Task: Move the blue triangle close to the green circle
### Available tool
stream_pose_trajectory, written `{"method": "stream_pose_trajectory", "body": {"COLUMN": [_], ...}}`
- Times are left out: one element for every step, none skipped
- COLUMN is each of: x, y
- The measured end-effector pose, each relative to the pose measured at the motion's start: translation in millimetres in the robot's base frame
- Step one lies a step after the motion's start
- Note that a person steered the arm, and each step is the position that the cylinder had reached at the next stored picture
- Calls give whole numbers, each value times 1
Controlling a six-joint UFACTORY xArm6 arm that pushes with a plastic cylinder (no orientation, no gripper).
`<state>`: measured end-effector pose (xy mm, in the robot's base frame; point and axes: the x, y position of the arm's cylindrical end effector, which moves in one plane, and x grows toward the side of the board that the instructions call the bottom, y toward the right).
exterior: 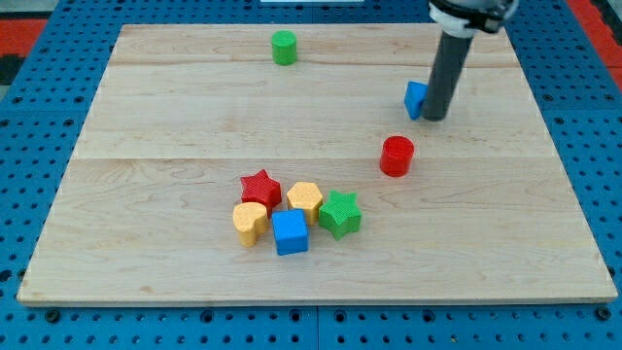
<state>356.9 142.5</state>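
Blue triangle (416, 98) sits at the view's upper right, well apart from green circle (284, 47); my tip (434, 118), a bare rod grasping nothing, touches its right side, most travel remaining.

Red cylinder (397, 156) below tip (434, 118), slightly toward view's left, near but apart. Cluster of five well below-left of tip: red star (260, 187), yellow hexagon (304, 199), green star (340, 213), yellow heart (250, 222), blue cube (290, 231), packed close together. All rest on wooden board (175, 117), set on blue pegboard (39, 117).
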Motion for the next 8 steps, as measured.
{"method": "stream_pose_trajectory", "body": {"x": [-55, -93, -115, -124, -131, -131, -131, -98], "y": [-24, -17, -16, -16, -35, -79, -115, -50]}}
